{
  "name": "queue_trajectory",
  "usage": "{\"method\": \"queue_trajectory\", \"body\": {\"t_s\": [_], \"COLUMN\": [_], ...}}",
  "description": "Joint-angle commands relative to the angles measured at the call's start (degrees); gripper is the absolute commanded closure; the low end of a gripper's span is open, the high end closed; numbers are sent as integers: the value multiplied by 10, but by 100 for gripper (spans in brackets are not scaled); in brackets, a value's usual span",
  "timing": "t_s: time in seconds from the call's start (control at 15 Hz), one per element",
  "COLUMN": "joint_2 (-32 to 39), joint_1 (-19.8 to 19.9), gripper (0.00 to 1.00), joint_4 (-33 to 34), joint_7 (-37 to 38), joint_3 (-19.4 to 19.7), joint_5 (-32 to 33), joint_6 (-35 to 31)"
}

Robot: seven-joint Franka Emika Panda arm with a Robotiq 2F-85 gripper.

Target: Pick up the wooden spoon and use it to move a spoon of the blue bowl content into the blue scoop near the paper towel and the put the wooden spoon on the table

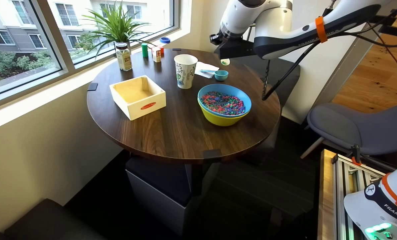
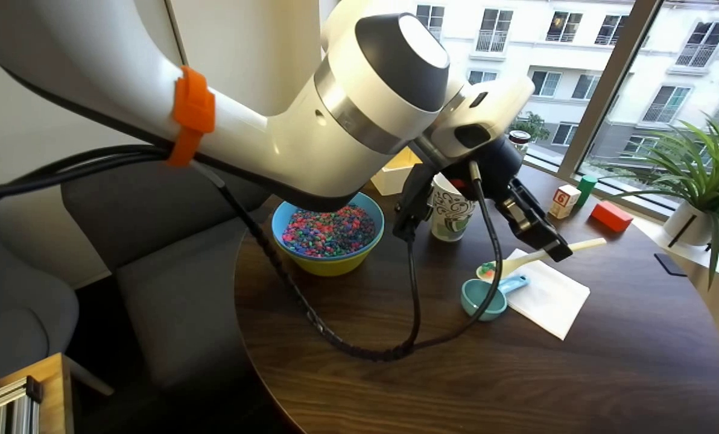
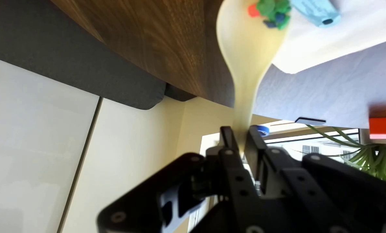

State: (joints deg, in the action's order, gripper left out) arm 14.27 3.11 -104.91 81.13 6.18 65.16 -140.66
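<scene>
My gripper (image 3: 240,136) is shut on the handle of the pale wooden spoon (image 3: 248,61), seen also in both exterior views (image 1: 225,62) (image 2: 522,260). The spoon's bowl carries several green, blue and orange-red pieces (image 3: 274,13) and is held above the table (image 2: 486,374). The blue scoop (image 2: 483,301) lies close to the spoon's bowl, its handle on the white paper towel (image 2: 549,301); in the wrist view only the scoop's handle (image 3: 319,13) shows. The blue bowl (image 1: 201,92), nested in a yellow-green one, holds the multicoloured heap (image 1: 222,103).
A patterned paper cup (image 1: 186,71) stands between the wooden box (image 1: 148,106) and the paper towel. A jar (image 1: 123,56), a green cylinder (image 2: 585,190), a number block (image 2: 564,202) and a red block (image 2: 611,216) stand near the window. The arm's cable (image 2: 417,301) hangs low over the table.
</scene>
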Motion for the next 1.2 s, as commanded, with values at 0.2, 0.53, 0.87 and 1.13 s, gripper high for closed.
{"method": "queue_trajectory", "body": {"t_s": [0.2, 0.53, 0.87, 1.13], "joint_2": [29, 40, 48, 53], "joint_1": [-13, -17, -20, -24], "gripper": [97, 97, 97, 97], "joint_4": [23, 25, 23, 25], "joint_7": [23, 32, 45, 63], "joint_3": [4, 4, 0, -2], "joint_5": [40, 69, 97, 122], "joint_6": [30, 39, 60, 72]}}
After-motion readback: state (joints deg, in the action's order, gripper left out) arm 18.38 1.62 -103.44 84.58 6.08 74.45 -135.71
